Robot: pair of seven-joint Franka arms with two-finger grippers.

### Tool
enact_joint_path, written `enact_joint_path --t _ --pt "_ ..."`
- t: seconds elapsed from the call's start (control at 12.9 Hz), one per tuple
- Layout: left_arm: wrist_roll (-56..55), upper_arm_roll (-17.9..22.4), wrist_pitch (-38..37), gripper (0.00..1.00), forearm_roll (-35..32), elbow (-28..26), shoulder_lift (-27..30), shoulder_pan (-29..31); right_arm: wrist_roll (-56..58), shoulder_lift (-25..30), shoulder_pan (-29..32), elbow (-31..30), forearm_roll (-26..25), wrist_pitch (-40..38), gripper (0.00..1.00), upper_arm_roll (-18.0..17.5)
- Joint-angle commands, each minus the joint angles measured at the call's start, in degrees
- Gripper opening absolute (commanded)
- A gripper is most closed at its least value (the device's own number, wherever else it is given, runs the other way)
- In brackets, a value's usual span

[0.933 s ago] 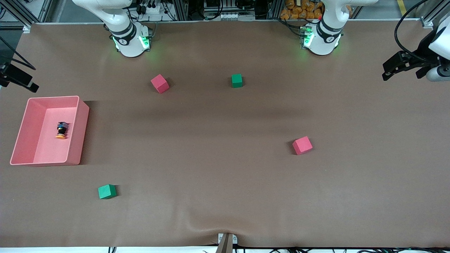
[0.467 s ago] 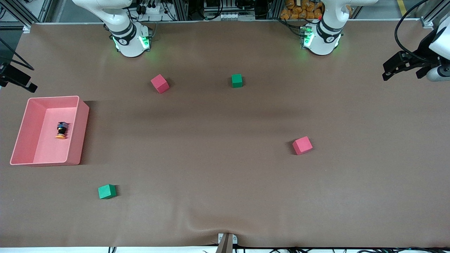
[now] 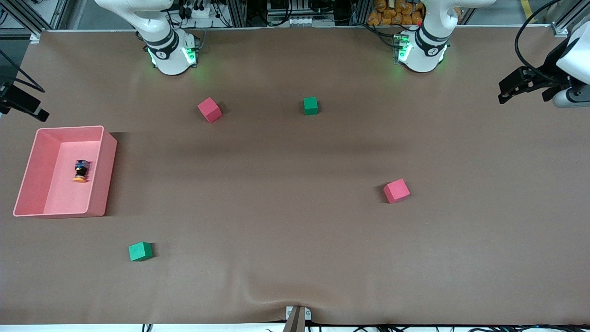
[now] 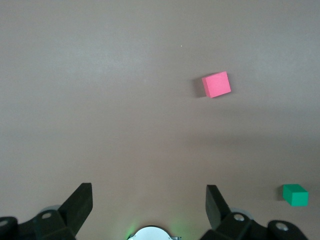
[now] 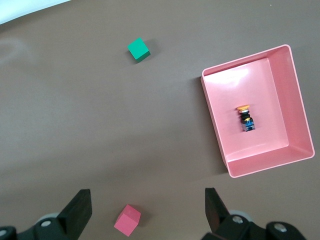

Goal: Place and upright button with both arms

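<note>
Pink bin [image 3: 107, 170] at the right arm's end of the table. High above the table, right gripper [image 5: 145, 212], fingers spread wide, empty. Left gripper [image 4: 147, 207] likewise spread, empty. In the bin, well clear of both, button [image 3: 81, 171] on its side.

No text, label, brand or number can be read anywhere. The dark bands near the two arms' green-lit bases carry small white marks, too small to make out. The cubes, the pink bin, the button and the brown surface carry no writing that can be seen.
</note>
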State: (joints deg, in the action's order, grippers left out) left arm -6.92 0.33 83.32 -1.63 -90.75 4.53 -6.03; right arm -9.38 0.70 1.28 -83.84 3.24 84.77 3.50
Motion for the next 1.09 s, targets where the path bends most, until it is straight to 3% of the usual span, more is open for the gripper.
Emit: enact_joint_path --t 0.0,1.01 --pt "1.2 -0.2 -0.8 1.0 -0.9 0.0 0.0 0.0 0.5 -0.6 -0.3 1.2 -0.6 -0.7 1.0 0.5" --pt "1.2 -0.2 -0.1 1.0 -0.9 -0.1 -0.2 0.0 0.5 -0.6 0.4 1.1 -0.5 -0.7 1.0 0.5"
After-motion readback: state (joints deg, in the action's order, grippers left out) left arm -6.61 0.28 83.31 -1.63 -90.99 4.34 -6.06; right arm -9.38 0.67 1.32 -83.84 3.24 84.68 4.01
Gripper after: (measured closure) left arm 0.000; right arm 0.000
